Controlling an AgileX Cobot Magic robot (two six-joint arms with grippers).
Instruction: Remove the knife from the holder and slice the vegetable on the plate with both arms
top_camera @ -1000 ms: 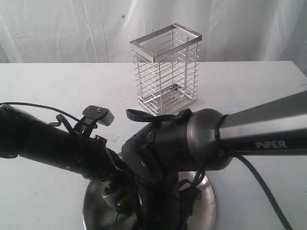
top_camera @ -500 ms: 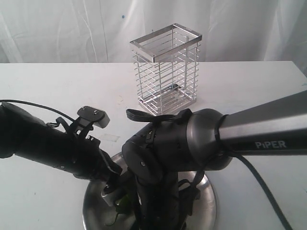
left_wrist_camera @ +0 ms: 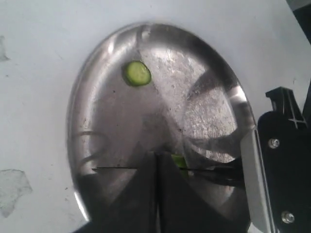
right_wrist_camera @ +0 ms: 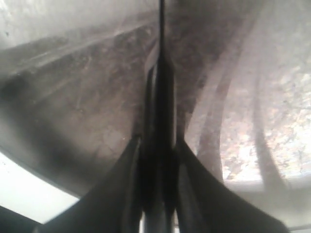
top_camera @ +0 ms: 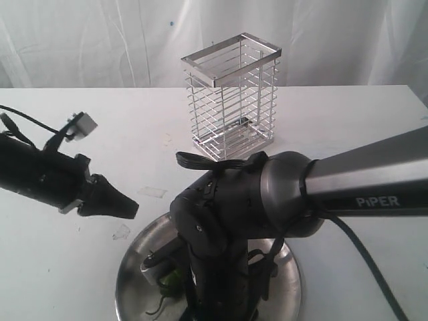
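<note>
Left gripper [top_camera: 129,208] is pinched fully together with nothing in it. It's hanging over the table [top_camera: 53,281] just off the plate's [top_camera: 130,284] left edge, tips aimed toward the plate.

Right gripper [right_wrist_camera: 158,145] is down over the middle of the plate, and its arm blocks most of the plate in the outside view. On its wrist cam the jaws are clamped narrow on the dark handle of the knife [right_wrist_camera: 163,97], with the blade running straight out low across the plate. From the left wrist cam the blade is only a thin dark line over the metal. I can't tell if the edge is actually touching the plate.

The pepper [top_camera: 170,276] is on the plate, a small green bit right at the blade, partly hidden behind my left fingers on that cam. One round pale-green slice [left_wrist_camera: 137,74] lies flat on the plate closer to its rim, well apart from the knife.

The wire basket [top_camera: 231,100] stands upright on the table behind the plate, well clear of it.
</note>
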